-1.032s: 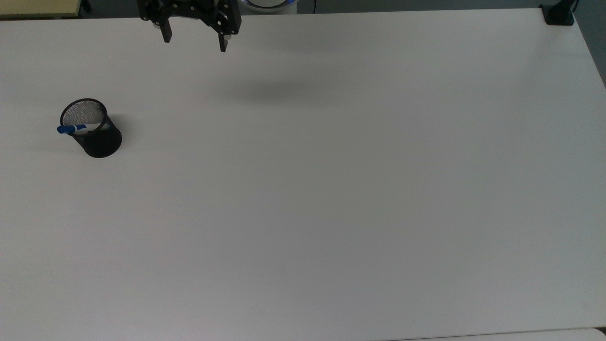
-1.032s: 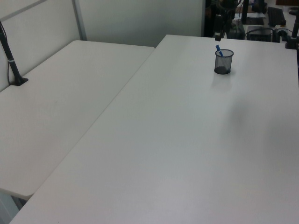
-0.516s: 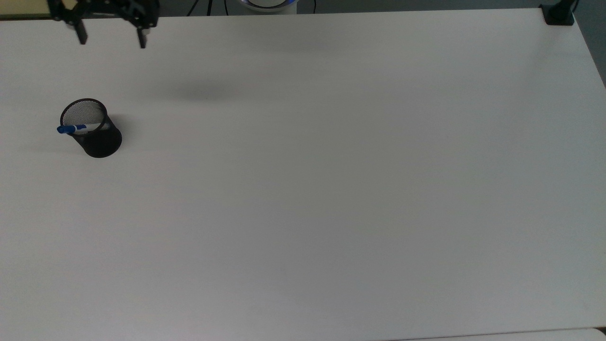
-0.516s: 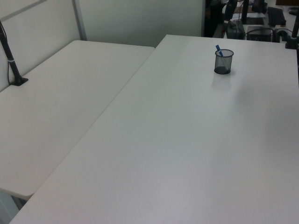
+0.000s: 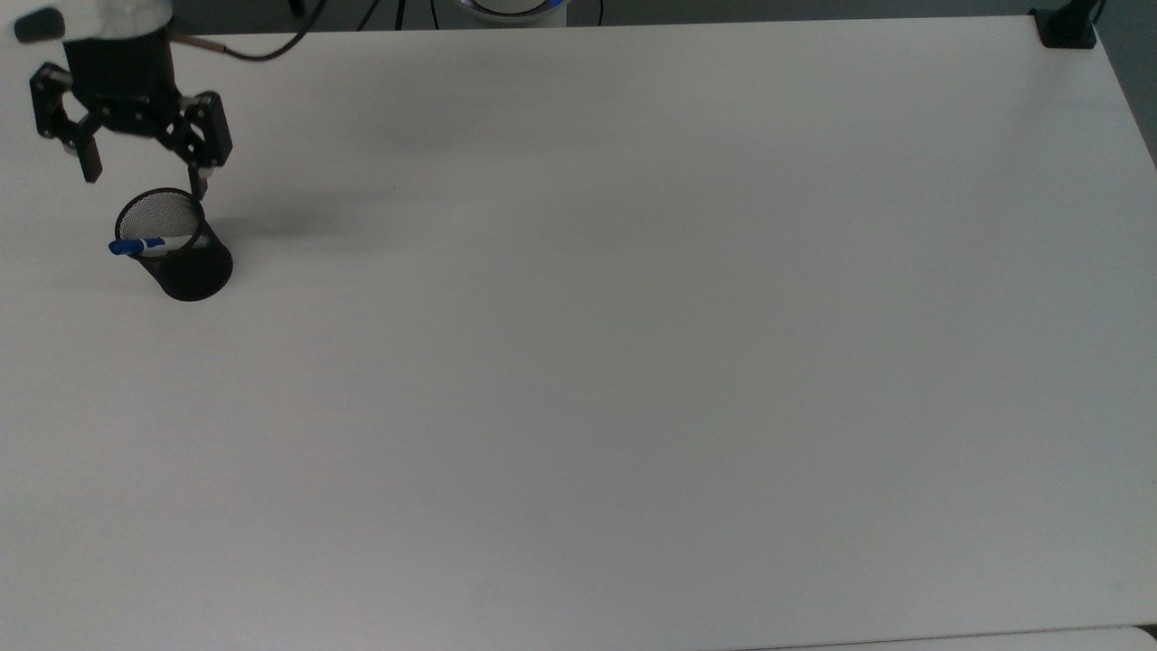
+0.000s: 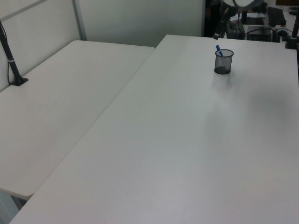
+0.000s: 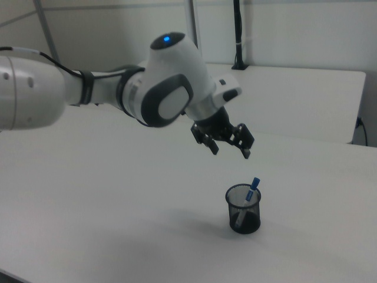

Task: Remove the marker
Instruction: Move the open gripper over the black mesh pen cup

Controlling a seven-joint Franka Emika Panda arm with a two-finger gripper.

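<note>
While the marker stands inside the black mesh cup, the gripper hangs in the air above and clear of it, its two fingers spread wide apart with nothing between them. In the top view the cup sits near the top view's left edge of the white table, and the gripper's fingertips frame the far side of the cup's rim, one fingertip close to the rim's upper right, the other off to the cup's upper left. The marker leans across the cup's mouth, its blue cap poking out past the rim toward the top view's left.

In the right view the gripper is above the cup and a little toward the right view's left, well short of touching it. The marker rests tilted in the cup, blue cap uppermost and rising above the rim on the right view's right side, white barrel running down into the mesh.

In the left view the cup stands far back on the table, the marker's blue cap sticking up from the side of the cup nearer the left view's left.
</note>
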